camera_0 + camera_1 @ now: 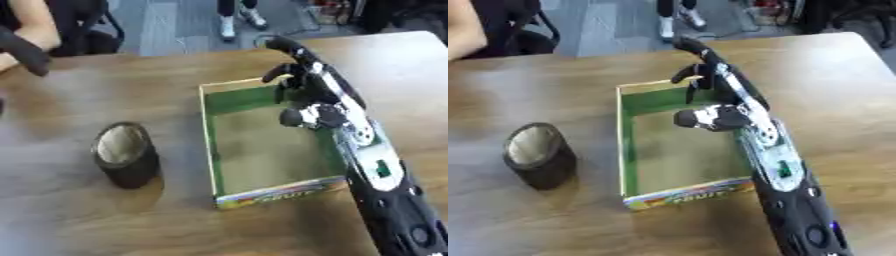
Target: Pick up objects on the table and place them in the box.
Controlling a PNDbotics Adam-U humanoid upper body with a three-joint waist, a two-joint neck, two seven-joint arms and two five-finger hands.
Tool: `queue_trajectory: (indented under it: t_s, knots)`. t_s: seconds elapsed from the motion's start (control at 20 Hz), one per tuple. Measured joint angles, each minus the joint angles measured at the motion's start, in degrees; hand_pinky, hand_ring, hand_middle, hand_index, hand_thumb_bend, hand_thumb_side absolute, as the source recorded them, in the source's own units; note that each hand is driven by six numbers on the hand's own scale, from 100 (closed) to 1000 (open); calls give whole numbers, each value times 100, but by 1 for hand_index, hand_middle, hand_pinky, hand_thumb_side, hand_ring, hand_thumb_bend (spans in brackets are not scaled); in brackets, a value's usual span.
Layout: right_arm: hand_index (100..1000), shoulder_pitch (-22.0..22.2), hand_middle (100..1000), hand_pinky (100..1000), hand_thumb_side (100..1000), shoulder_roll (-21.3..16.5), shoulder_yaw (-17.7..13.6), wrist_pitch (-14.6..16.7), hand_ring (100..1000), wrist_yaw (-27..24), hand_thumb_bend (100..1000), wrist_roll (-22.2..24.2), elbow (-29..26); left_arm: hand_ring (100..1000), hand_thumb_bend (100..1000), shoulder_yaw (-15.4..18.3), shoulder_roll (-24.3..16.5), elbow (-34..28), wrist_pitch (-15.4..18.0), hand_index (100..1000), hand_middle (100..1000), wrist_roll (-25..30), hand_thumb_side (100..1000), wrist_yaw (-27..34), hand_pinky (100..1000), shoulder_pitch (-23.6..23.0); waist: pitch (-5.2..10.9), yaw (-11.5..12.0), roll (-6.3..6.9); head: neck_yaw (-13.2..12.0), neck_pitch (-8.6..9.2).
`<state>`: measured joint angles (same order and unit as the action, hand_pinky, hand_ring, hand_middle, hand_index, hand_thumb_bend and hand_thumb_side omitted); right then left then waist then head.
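At the far left edge of the brown wooden table (70, 215) the robot's black left hand (24, 50) hangs over the corner, touching nothing. Further in, on the left half of the table, stands 1 dark round cup-shaped container (127, 155), upright but leaning a little, its pale inside showing. It sits well apart from the shallow open cardboard box with green inner walls (210, 140), which lies in the middle of the table with a colourful printed front edge toward me; its floor looks bare. From the lower right the robot's black-and-silver right arm (385, 185) reaches over the box's right wall, and its right hand (710, 75) hovers above the far right corner, fingers spread and relaxed, holding nothing. Only the fingers of the left hand show.
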<state>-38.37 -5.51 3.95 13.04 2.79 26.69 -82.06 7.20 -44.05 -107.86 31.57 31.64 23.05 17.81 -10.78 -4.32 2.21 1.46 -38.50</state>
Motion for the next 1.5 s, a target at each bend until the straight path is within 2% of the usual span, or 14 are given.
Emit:
queue_trajectory:
  t_s: [0.45,0.55,0.6,0.8,1.0,1.15,1.5]
  knots:
    - [992,0,941,389,541,0,15,7,654,0,1000,7,0,621,100,-108,1,-35,0,817,615,0,328,-212,686,-15,-2,19,0,0,0]
    - [992,0,941,389,539,0,15,7,654,0,1000,7,0,625,100,-136,1,-37,0,818,618,0,293,-290,692,-47,-2,19,0,0,0]
    - [993,0,942,389,541,0,15,7,654,0,1000,7,0,625,100,-143,1,-38,0,818,618,0,327,-335,691,-56,-3,19,0,0,0]
    - [992,0,941,389,541,0,15,7,653,0,1000,7,0,628,100,-206,1,-30,0,819,622,0,322,-552,695,-71,-5,13,1,0,0]
    - [992,-1,941,389,540,0,15,7,653,0,1000,7,0,670,100,-241,2,41,0,817,664,0,300,-862,734,-78,-8,0,1,0,2]
    - [992,-3,941,389,541,0,16,8,653,0,1000,8,0,722,100,-252,3,65,0,807,705,0,299,-1145,801,-73,-25,-15,1,0,4]
    - [992,-8,941,389,541,0,16,9,653,0,1000,10,1,745,100,-311,7,71,0,806,737,0,308,-1476,846,-71,-39,-20,1,0,4]
